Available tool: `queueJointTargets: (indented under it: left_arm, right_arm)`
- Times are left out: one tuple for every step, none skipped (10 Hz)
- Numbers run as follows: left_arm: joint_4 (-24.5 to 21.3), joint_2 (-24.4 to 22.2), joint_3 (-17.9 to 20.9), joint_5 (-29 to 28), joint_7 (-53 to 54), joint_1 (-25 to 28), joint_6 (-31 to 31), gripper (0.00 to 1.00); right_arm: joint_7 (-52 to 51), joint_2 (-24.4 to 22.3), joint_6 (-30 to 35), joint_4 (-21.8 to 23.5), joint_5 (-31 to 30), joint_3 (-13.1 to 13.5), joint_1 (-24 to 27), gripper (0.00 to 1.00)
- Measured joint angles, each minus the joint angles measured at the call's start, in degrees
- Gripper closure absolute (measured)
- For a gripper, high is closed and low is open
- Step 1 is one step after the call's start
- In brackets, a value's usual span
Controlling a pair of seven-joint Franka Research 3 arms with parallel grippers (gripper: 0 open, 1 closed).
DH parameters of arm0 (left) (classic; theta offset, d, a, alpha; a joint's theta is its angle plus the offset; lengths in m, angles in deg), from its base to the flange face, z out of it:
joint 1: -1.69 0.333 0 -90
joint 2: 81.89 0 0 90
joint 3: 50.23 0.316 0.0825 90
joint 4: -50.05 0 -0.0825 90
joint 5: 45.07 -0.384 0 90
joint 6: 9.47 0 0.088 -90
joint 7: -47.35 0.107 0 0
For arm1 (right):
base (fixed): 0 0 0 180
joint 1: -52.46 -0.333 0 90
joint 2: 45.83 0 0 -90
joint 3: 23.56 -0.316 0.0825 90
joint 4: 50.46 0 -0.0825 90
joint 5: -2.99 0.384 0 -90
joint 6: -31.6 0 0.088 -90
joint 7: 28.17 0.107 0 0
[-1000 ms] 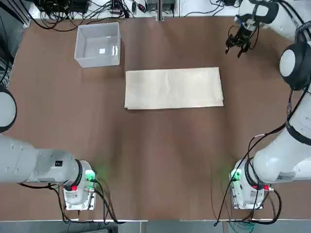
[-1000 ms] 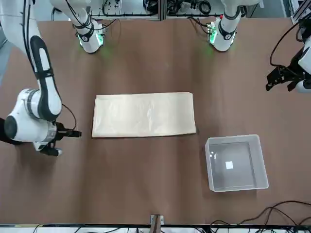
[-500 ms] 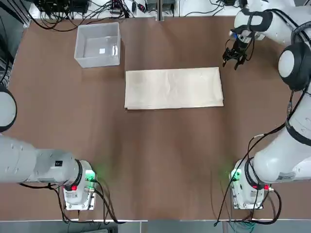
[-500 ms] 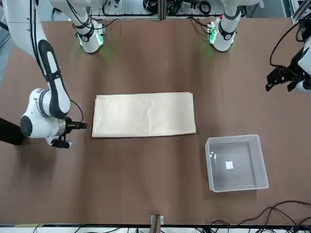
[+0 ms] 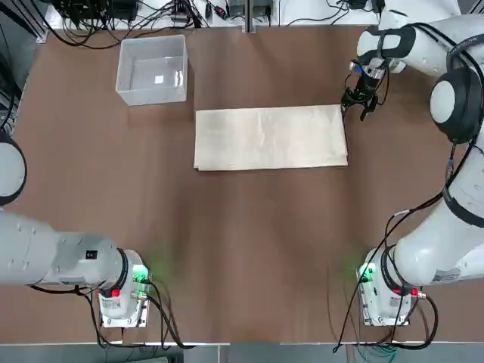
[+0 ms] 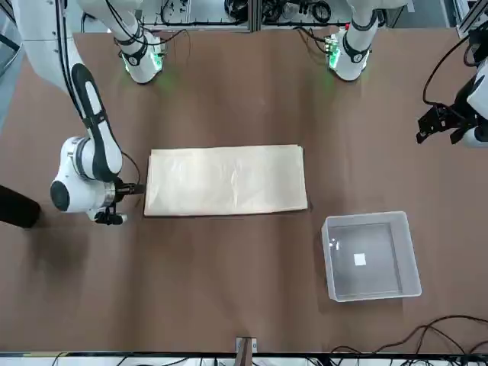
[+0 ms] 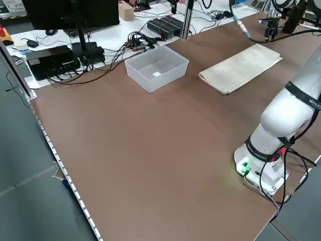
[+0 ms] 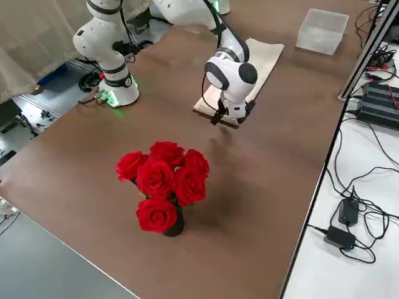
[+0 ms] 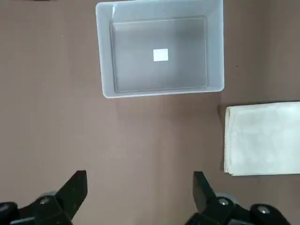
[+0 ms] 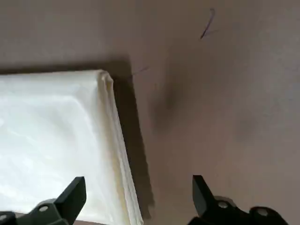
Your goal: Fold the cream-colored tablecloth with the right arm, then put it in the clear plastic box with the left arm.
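The cream-colored tablecloth [image 5: 270,137] lies flat as a long rectangle in the middle of the table. My right gripper [image 5: 355,101] hangs open just beside the cloth's far right corner. In the right wrist view that corner [image 10: 105,79] shows stacked layers, and the right gripper [image 10: 138,199] straddles the cloth's short edge. The clear plastic box [image 5: 152,69] stands empty at the far left, a white label on its bottom. My left gripper [image 6: 440,133] is open and held high out at the table's left side. Its wrist view looks down on the box [image 9: 159,49] and the cloth's end [image 9: 262,138].
A vase of red roses [image 8: 163,187] stands on the table's right side, about midway between the near and far edges. Cables and electronics [image 5: 113,11] lie beyond the far edge. The arm bases [image 5: 125,291] [image 5: 386,287] sit at the near edge.
My right gripper has moved left and nearer, a little closer to the cloth's far right corner. The left arm, the cloth and the box have not moved.
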Motion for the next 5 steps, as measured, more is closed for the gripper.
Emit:
queueJointTargets:
  left_arm:
    - [0.0,0.0,0.0,0.0,0.0,0.0,0.0,0.0]
    - [0.0,0.0,0.0,0.0,0.0,0.0,0.0,0.0]
    - [0.0,0.0,0.0,0.0,0.0,0.0,0.0,0.0]
    - [0.0,0.0,0.0,0.0,0.0,0.0,0.0,0.0]
    - [0.0,0.0,0.0,0.0,0.0,0.0,0.0,0.0]
  right_arm:
    - [0.0,0.2,-0.3,0.5,0.0,0.0,-1.0,0.0]
    - [0.0,0.6,-0.6,0.7,0.0,0.0,-2.0,0.0]
    - [0.0,1.1,-1.0,0.9,0.0,0.0,-2.5,0.0]
    - [0.0,1.6,-1.4,1.0,0.0,0.0,-2.6,0.0]
    - [0.0,2.3,-1.6,1.0,0.0,0.0,-2.6,0.0]
